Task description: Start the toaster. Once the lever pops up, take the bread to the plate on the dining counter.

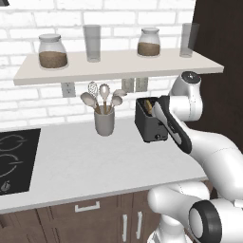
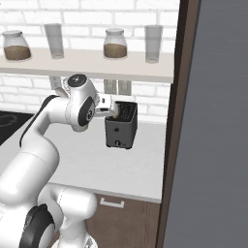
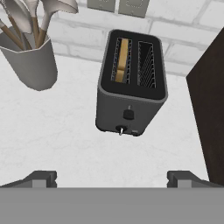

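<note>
The tool (image 3: 112, 177) hangs nearest, its two dark fingertips (image 3: 41, 178) spread as wide as they go and holding nothing, poised above the smooth white bench (image 3: 65, 144). Just beyond stands the toaster (image 3: 131, 85), a boxy dark-grey appliance with rounded corners, two wire-lined slots on top and a small knob and lever on its front face. The bread (image 3: 124, 59), a tan slice, sits upright in the left slot. Beside it is a matte grey utensil cup (image 3: 30, 61) of wooden-handled spoons. Behind runs white brick (image 3: 183, 26). No writing is legible.
</note>
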Available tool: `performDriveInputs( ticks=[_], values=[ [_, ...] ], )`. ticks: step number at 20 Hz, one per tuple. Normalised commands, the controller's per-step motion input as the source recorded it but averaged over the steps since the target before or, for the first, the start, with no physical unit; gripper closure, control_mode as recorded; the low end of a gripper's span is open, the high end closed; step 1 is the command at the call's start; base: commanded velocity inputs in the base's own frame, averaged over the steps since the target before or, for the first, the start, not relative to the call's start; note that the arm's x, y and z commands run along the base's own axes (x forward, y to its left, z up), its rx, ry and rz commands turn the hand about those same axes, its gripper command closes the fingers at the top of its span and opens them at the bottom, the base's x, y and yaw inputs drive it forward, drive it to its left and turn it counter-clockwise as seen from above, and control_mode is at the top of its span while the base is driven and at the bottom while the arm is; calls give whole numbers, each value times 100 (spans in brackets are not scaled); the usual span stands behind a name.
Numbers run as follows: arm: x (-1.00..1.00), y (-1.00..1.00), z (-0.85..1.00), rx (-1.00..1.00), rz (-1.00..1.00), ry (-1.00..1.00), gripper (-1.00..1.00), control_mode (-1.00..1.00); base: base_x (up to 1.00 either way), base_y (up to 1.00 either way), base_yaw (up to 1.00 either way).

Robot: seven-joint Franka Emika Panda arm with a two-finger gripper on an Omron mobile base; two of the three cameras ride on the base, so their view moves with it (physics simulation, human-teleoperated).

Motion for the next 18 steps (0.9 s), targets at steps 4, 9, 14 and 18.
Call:
performDriveInputs(
  ticks=[4, 9, 14, 18],
  values=[
    [0, 0, 0, 0, 0, 0, -100, -100, 0, 0, 0],
    [0, 0, 0, 0, 0, 0, -100, -100, 0, 0, 0],
    [0, 0, 0, 0, 0, 0, -100, -100, 0, 0, 0],
    [0, 0, 0, 0, 0, 0, -100, -100, 0, 0, 0]
  ],
)
